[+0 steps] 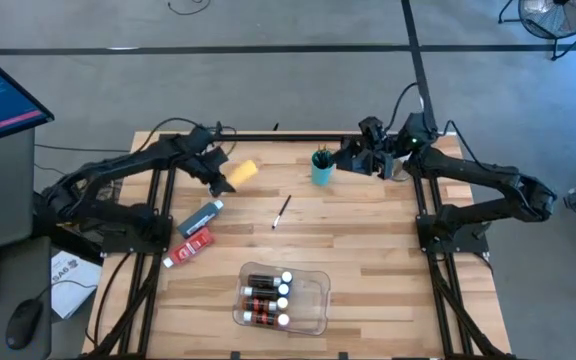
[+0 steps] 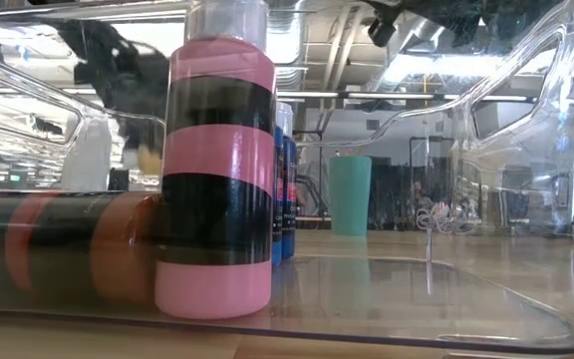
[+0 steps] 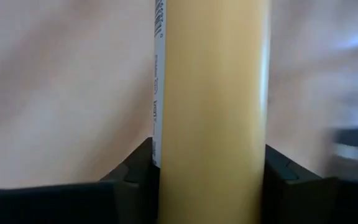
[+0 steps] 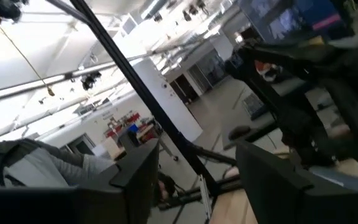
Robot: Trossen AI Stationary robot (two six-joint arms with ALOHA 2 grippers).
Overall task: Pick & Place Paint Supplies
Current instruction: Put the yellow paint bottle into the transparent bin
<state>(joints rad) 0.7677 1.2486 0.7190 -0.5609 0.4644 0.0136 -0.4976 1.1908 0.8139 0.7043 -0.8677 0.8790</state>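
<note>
From above, we see the left pincer (image 1: 224,176) at the far left of the desk (image 1: 368,260), right against the yellow bottle (image 1: 244,172), which sticks out from its tip toward the teal cup (image 1: 322,170). Nearer us than that pincer lie the grey tube (image 1: 200,218) and the red tube (image 1: 190,246); a loose brush (image 1: 281,212) lies farther off toward the middle, and the clear tray (image 1: 313,302) with its small bottles (image 1: 266,297) sits well apart at the near edge. The right pincer (image 1: 376,160) hangs just beside the cup, empty as far as we can tell.

Down at desk height we look through the tray wall (image 2: 526,179): a pink-and-black banded bottle (image 2: 217,160) stands upright inside, and the cup (image 2: 350,194) shows beyond.

The left wrist view settles it: the yellow bottle (image 3: 210,112) fills the gap, both dark fingers (image 3: 291,180) flanking it, jaws partly closed and seemingly on it.

The right wrist view shows its fingers (image 4: 135,180) standing apart with nothing between them.

To do this grasp well, we judge the squeeze should seat firmly before lifting, since a round bottle can roll or slip; then carry it level toward the tray.
</note>
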